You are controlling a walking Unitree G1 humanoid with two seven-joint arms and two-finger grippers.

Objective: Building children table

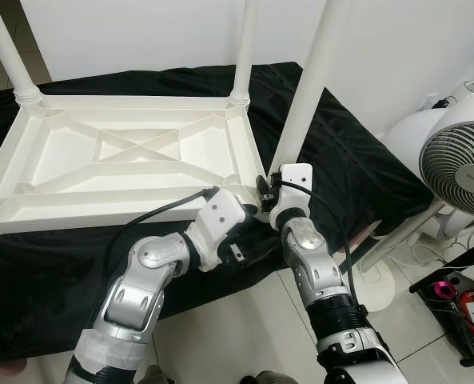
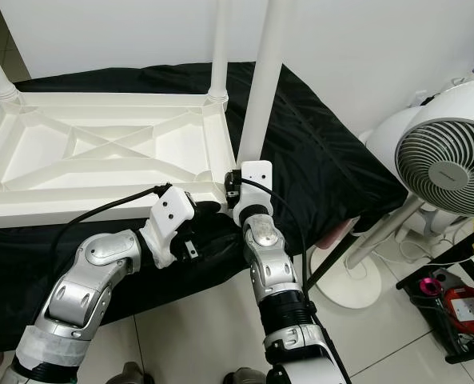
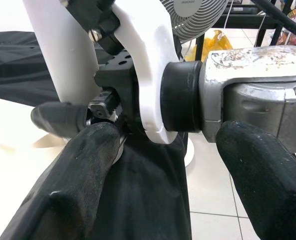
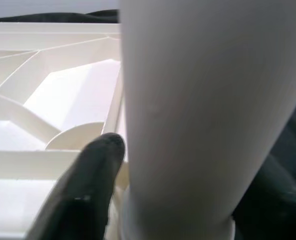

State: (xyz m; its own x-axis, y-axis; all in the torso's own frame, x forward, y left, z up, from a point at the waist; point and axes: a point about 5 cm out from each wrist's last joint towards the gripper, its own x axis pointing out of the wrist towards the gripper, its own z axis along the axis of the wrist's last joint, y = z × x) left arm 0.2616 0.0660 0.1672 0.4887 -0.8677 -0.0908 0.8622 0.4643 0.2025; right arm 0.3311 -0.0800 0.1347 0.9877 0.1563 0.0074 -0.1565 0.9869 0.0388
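A white plastic table top (image 1: 69,156) lies upside down on a black cloth (image 1: 356,160). White legs stand at its far left corner (image 1: 9,56) and far right corner (image 1: 244,48). A third leg (image 1: 304,96) leans slightly at the near right corner, its lower end meeting the corner socket. My right gripper (image 1: 270,186) is open around the base of this leg; the right wrist view has one black finger (image 4: 88,190) beside the leg (image 4: 202,110). My left gripper (image 1: 248,244) hangs open just below the table's near edge, its fingers (image 3: 73,175) spread beside my right wrist (image 3: 247,85).
A white standing fan (image 1: 460,160) is close on the right, with its pole and base by the cloth's edge. A black rack with a pink item (image 1: 452,292) sits at the lower right. Tiled floor (image 1: 244,328) lies under my arms. A white wall stands behind the table.
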